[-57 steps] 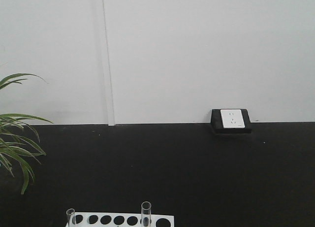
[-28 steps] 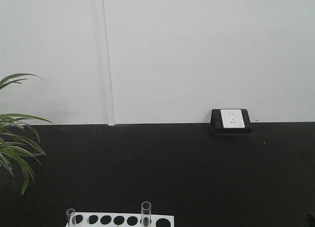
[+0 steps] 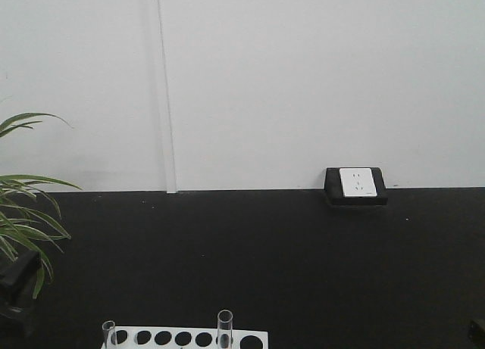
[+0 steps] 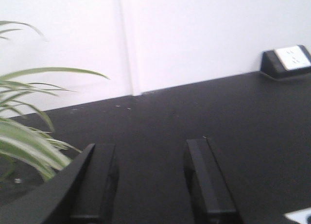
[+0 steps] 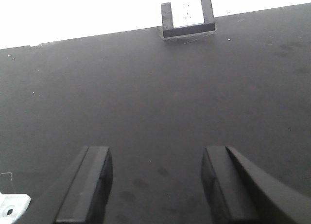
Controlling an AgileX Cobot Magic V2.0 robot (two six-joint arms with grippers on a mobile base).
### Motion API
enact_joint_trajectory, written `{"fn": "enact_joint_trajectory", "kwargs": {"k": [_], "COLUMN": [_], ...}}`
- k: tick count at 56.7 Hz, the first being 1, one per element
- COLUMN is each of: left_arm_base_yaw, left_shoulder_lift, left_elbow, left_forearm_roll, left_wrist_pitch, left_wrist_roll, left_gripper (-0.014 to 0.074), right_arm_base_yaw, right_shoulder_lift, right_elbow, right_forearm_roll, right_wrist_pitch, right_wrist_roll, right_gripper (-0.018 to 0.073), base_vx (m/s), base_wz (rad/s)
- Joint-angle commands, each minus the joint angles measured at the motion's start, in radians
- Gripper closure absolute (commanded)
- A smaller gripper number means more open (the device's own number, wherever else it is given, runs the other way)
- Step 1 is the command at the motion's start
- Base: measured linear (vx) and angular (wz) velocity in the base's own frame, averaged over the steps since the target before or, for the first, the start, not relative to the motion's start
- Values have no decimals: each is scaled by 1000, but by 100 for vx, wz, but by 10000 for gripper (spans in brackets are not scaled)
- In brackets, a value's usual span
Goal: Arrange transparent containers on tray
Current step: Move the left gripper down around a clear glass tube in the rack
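Two transparent containers, thin clear tubes, stand upright in a white holed rack (image 3: 189, 338) at the bottom of the front view: one at its left end (image 3: 109, 333), the other right of its middle (image 3: 224, 326). The tray is that rack. My left gripper (image 4: 150, 146) is open over the bare black tabletop with nothing between its fingers. My right gripper (image 5: 155, 151) is also open and empty above the black surface. Neither gripper touches a tube.
A green plant (image 3: 23, 220) stands at the left, its leaves (image 4: 34, 146) close beside the left gripper. A black-framed socket box (image 3: 356, 185) sits against the white wall. A rack corner (image 5: 9, 207) shows left of the right gripper.
A dark part of the left arm has come into the front view at the left edge, beside the plant. A dark bit of the right arm shows at the bottom right corner. The tubes have not moved.
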Motion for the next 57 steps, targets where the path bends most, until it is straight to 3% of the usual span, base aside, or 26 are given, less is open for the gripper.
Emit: {"fn": "enact_joint_trajectory", "kwargs": {"k": [1,8,17,33,41,49,57], "left_arm_base_yaw": [-44,-106,-145,-157,-157,-157,-157], "left_shoulder_lift": [30,53,55,101,171,264,344], "left_elbow": [-34,-34,41,246,244,244,244], "left_forearm_roll": [48,113,129,124,53,-32,-45], "left_wrist_pitch": [-79,-20,-41,-259,-394,-532,-651], "left_wrist_roll": [-50,-131,-151,-149,-143,-73,-36], "left_gripper": [146,146,146,145,121,85,78], "right_arm_base_yaw": [1,1,1,1,1,1,1], "right_shoulder_lift": [4,4,4,4,4,4,4], "right_elbow": [-32,-32,-32,-32,-32,-32,-32], "right_forearm_roll": [0,-1,-1,-1,-1,2,3], "right_wrist_pitch": [-83,-72,-73,-73,-73,-72,-72], "right_wrist_roll": [-8,-8,-8,-27,-33,-33,-33], "right_gripper": [81,81,81,81,81,81,81], "base_vx": [0,0,0,0,0,0,0], "base_wz": [0,0,0,0,0,0,0]}}
